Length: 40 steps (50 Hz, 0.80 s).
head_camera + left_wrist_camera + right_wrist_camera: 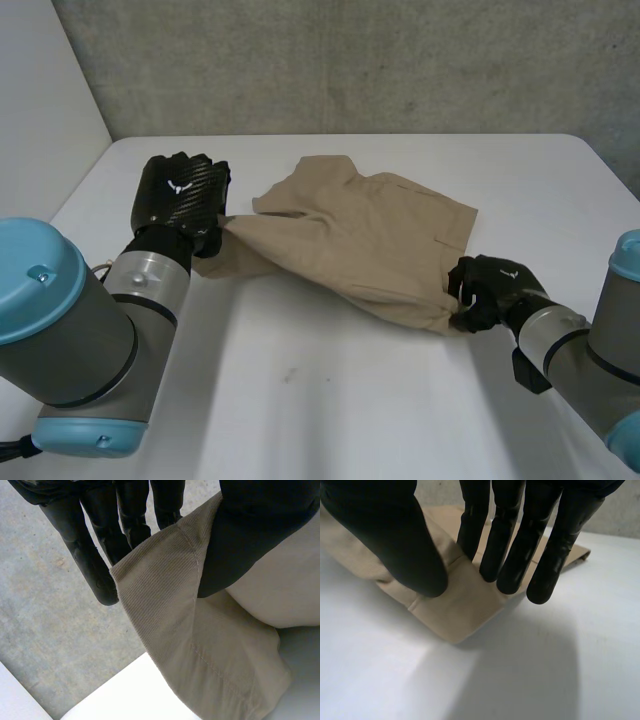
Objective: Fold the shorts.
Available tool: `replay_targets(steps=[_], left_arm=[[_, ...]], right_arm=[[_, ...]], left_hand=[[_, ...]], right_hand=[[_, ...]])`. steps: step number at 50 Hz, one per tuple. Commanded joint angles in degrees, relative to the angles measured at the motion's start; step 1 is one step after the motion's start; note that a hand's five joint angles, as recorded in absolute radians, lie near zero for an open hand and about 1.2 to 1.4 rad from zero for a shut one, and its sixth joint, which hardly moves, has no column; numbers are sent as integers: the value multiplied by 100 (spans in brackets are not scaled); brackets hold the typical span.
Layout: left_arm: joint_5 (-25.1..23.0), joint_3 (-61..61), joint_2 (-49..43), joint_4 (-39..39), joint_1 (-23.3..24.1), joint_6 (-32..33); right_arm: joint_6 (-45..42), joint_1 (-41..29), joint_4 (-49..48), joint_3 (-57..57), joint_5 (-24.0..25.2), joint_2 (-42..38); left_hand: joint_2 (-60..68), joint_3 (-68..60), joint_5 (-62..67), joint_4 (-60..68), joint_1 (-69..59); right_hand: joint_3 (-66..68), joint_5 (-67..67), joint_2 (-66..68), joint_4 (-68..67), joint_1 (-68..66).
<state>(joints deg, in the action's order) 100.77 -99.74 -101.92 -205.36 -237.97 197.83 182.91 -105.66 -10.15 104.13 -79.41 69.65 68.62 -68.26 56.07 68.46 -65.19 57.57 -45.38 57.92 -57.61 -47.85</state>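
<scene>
Early in the job, judging by the lie of the shorts (365,245): spread mostly flat across the middle of the white table (330,410), with no half laid over another yet.

Pinched at the left end by the left hand (180,195), thumb on one face of the hem and fingers (92,550) behind it, that end raised clear of the table (seam and ribbed weave plain in the left wrist view).

Taken at the near right corner by the right hand (495,290), thumb and fingers (507,550) bearing down on the cloth with a small ridge nipped between them, the corner itself lying flat on the table.

Done so far, seemingly: both ends secured.

Left to do, at a guess: carry one end over to the other, lay the edges even, let go, perhaps fold once more.

As for containers: none to speak of, only the table bearing the shorts.
</scene>
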Motion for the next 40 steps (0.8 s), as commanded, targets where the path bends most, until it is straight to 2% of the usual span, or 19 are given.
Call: replay_targets(steps=[1,5,9,17,21,28,32,36,40], left_arm=[[4,25,93,224,5,1],[-5,25,409,470,-4,10],[-13,42,883,804,-13,28],[-66,165,2262,1875,-206,54],[-136,227,2623,2359,-162,28],[-470,-1,2493,2677,-162,19],[-506,-63,1914,2651,-127,10],[-514,33,1211,2642,-162,19],[-506,646,290,2423,-206,80]], right_arm=[[-89,37,-171,-270,75,-39],[-501,11,-66,-481,101,539],[-1588,54,669,-788,381,1637],[-3128,116,2015,-1499,400,2825],[-3324,107,2464,-1799,417,3063],[-3394,81,2949,-1712,505,2862],[-3560,64,3010,-1624,435,1959],[-3876,46,3054,-1615,374,1492],[-4097,19,2976,-1772,303,1132]], left_hand=[[1138,-1174,1393,1154,-1481],[1138,-1174,1393,1154,-1481],[1138,-1174,1393,1154,-1481],[1138,-1174,1393,1154,-1481],[1138,-1174,1393,1154,-1481],[1138,-1174,1393,1154,-1481],[1138,-1174,1393,1154,-1481],[1138,-1174,1393,1154,-1481],[1138,-1174,1393,1154,-1481]], right_hand=[[2243,-2462,2208,-2239,-3215],[2243,-2462,2208,-2239,-3215],[2243,-2462,2208,-2239,-3215],[2243,-2462,2208,-2239,-3215],[2243,-2462,2208,-2239,-3215],[2243,-2462,2208,-2239,-3215],[2243,-2462,2208,-2239,-3215],[2243,-2462,2208,-2239,-3215],[2243,-2462,2208,-2239,-3215]])
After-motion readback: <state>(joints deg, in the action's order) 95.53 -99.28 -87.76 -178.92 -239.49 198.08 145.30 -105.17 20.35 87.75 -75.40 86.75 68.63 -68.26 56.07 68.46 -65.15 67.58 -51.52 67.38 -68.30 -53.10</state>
